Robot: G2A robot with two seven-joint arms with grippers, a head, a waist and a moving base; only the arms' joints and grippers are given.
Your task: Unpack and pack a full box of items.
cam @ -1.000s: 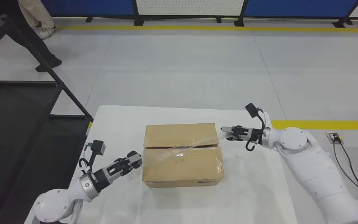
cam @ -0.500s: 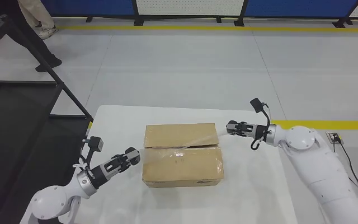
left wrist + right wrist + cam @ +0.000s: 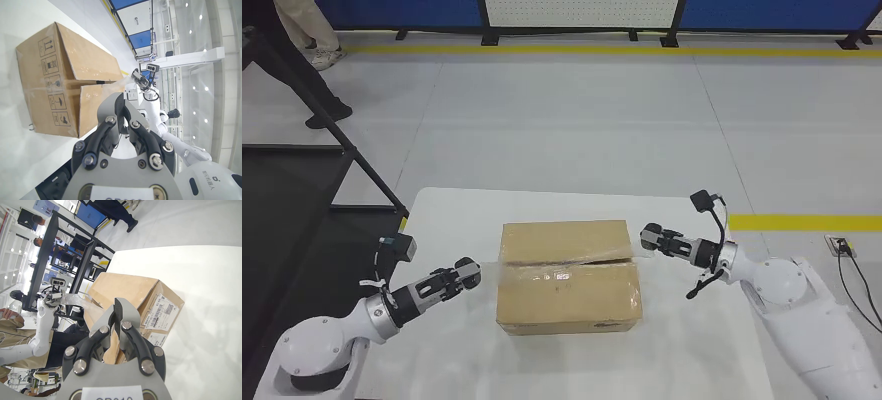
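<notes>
A closed brown cardboard box sits mid-table, its two top flaps meeting at a seam. A strip of clear tape runs along that seam and past both ends of the box. My left gripper is just off the box's left end, shut on one end of the tape. My right gripper is at the box's right end, shut on the other tape end. Up close, the left gripper and right gripper both show their jaws pressed together in front of the box.
The white table has bare room around the box. A black metal rack stands off the table's left side. A small metal ring lies by the box's corner. A printed label covers the box's right end.
My left gripper has drawn back leftward from the box's end, stretching the tape. My right gripper shifted slightly outward and toward the front, and has just closed on the tape.
</notes>
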